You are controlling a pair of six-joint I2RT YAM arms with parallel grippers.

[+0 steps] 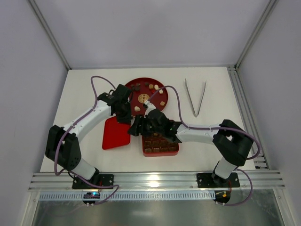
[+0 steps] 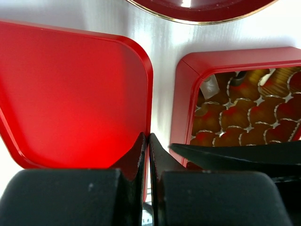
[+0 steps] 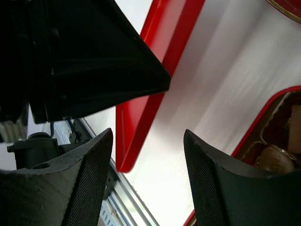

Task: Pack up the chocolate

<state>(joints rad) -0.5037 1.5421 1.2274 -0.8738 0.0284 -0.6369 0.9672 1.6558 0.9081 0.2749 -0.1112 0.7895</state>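
Several small rounded chocolate (image 1: 151, 86) pieces on glossy round red plate (image 1: 140, 83).

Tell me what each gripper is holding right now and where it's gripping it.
Nothing is held. The left gripper is shut with nothing between its fingers, above the red lid. The right gripper is open, with bare table between its fingers.

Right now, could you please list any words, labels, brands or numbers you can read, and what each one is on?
None can be read.
Red lid: plain, no print.
Red box: no lettering visible.
Round red plate: a pale round centre mark, too small to read.
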